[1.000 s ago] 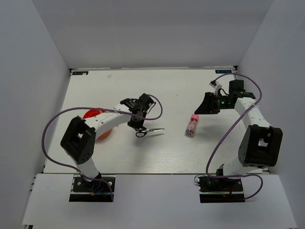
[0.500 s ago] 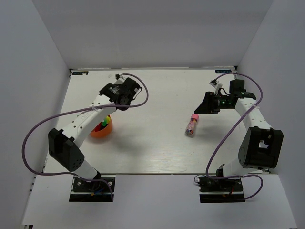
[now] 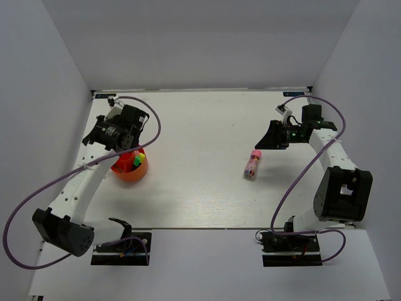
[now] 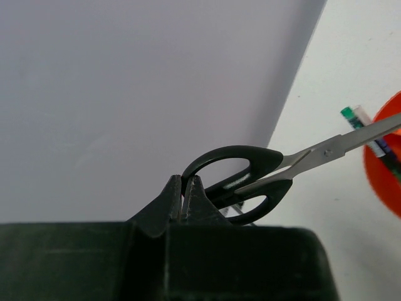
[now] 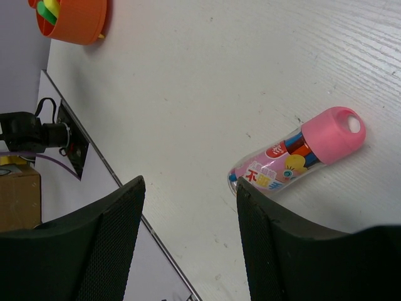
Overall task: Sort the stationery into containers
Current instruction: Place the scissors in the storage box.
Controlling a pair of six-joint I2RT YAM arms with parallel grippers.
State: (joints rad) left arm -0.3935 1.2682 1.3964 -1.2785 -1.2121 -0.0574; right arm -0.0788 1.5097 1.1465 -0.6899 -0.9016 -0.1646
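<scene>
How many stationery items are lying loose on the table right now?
1: the pink-capped tube, near the right gripper. The left gripper holds the scissors. More may be hidden.

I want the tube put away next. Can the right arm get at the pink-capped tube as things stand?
Probably yes. The right hand is open, and the pink-capped tube lies alone on the bare table close in front of it, with nothing between them.

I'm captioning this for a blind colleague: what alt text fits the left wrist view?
The left gripper is shut on the black handle of the scissors, whose silver blades point right toward the orange cup at the frame's edge. A green-capped marker shows by its rim; a pale wall fills the upper left.
</scene>
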